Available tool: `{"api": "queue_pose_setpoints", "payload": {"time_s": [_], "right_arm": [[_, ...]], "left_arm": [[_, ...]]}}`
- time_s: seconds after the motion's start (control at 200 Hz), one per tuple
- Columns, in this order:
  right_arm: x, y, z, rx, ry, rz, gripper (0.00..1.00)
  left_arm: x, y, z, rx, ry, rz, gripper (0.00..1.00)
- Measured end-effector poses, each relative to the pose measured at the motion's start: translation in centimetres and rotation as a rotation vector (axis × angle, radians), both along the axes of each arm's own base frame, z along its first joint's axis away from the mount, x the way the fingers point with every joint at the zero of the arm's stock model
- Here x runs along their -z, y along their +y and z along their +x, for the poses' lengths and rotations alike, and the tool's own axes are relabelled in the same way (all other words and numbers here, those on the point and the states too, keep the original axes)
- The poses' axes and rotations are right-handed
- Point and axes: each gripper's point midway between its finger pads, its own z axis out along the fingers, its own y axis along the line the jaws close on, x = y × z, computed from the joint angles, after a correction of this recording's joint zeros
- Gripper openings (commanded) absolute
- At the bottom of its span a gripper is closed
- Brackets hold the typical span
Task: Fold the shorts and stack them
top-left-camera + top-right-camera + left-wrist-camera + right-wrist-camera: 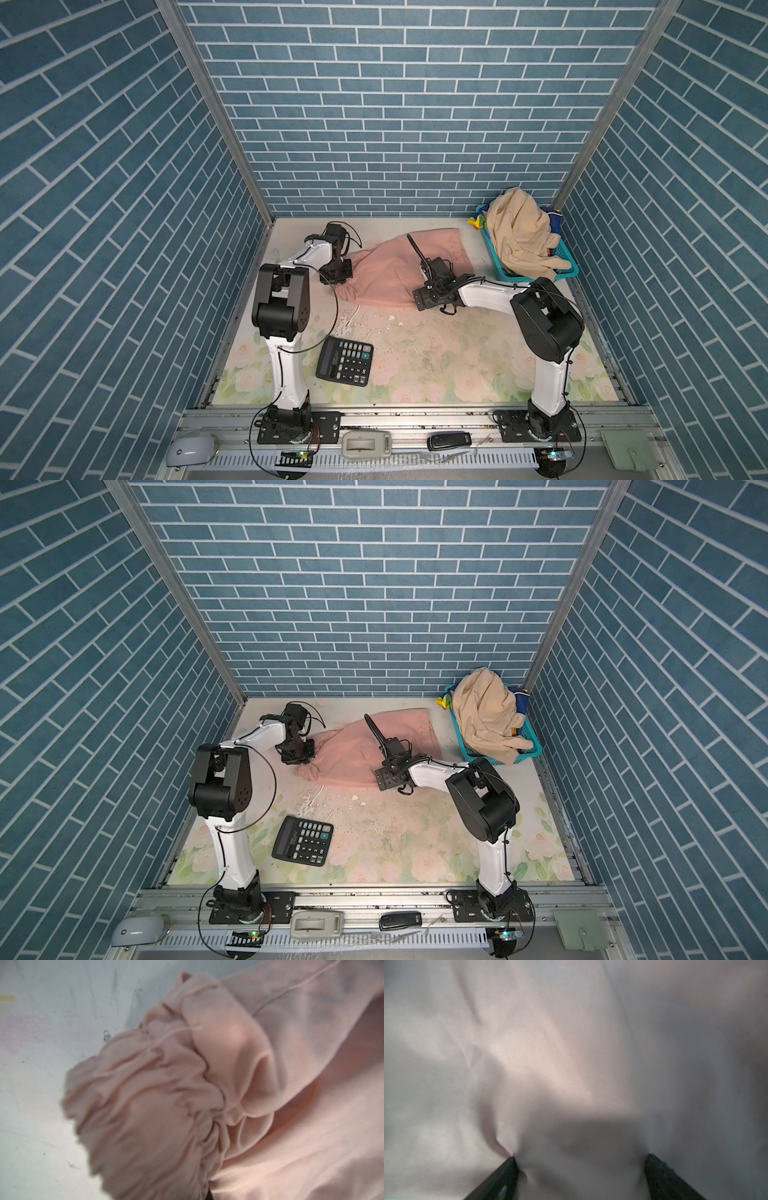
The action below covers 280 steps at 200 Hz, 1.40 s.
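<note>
The left claw (341,284) is closed on the salmon-pink shorts (386,270), pinching the gathered elastic waistband at the garment's left end. In the left wrist view that bunched waistband (149,1105) fills the middle, blurred and close to the lens, with pale worktop beside it. The right claw (581,1156) stands wide open, and both dark fingertips (508,1167) press down into the same pink cloth, which puckers at one tip. It rests on the near right part of the shorts.

The salmon-pink shorts lie spread and creased on the far half of the floral worktop (436,357), about midway between its left and right edges, seen in both top views.

At the far right corner a teal basket (565,270) holds the beige shorts (519,232), heaped above its rim. The rainbow-striped shorts (476,222) peek out beneath them. A black calculator (345,360) lies tilted toward the near left, well apart from the clothes.
</note>
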Motion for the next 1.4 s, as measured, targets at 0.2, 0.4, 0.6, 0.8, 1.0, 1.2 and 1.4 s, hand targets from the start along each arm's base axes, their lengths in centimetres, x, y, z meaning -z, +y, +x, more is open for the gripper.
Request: {"api": "queue_pose_setpoints", "payload": {"time_s": [0.2,0.4,0.6,0.8,1.0,1.2,1.4], "right_arm": [[-0.8,0.3,-1.9,-0.043,0.074,0.045,0.98],[-5.0,0.0,-3.5,-0.069,0.112,0.146,0.98],[-7.4,-4.9,0.7,0.103,0.113,0.236,0.99],[-4.9,-7.1,3.1,0.217,0.198,0.256,0.96],[-3.4,-4.8,4.6,0.238,0.275,0.356,0.87],[-2.3,-2.7,6.7,0.256,0.309,0.445,0.74],[-2.0,-1.0,8.4,0.263,0.318,0.502,0.54]], "left_arm": [[-1.4,0.8,-0.3,0.036,0.010,0.058,0.00],[-4.0,2.7,-0.6,0.067,0.004,0.173,0.00],[-8.7,4.4,-0.3,0.082,-0.056,0.280,0.00],[-12.4,5.5,-0.4,0.085,-0.099,0.347,0.00],[-14.0,6.6,-0.9,0.104,-0.084,0.418,0.00],[-16.2,6.5,-0.6,0.119,-0.106,0.463,0.00],[-16.9,4.4,0.7,0.178,-0.111,0.514,0.00]]}}
